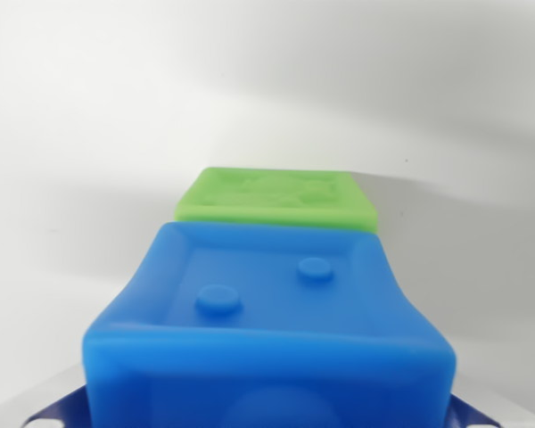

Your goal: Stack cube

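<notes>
Blue cube: the blue cube [267, 330] fills the lower half of the wrist view, very close to the camera, its recessed face with two round studs turned toward the lens.
Green cube: the green cube [276, 198] is toward 12 o'clock of it in the picture, only its embossed side face and a thin upper edge showing past the blue one's far rim.
Relation: their edges meet in the picture, but from this angle I cannot tell whether they touch or are simply lined up one behind the other.
Surface: a plain white table [62, 178] runs all round, with a soft shadow at 2 o'clock of the green cube.
End effector: pale blue-white parts at 7 o'clock [49, 412] and 5 o'clock of the frame sit either side of the blue cube and look like the fingers; judging by how near and centred the cube is, it appears clamped between them, though the contact itself is out of sight.
Done: the blue cube seems to be picked up and brought to the green one.
Left: I cannot tell whether it already sits on the green cube; if it does, only letting go and backing away remain.
Caution: the blue cube hides most of the target, so alignment is hard to confirm.
</notes>
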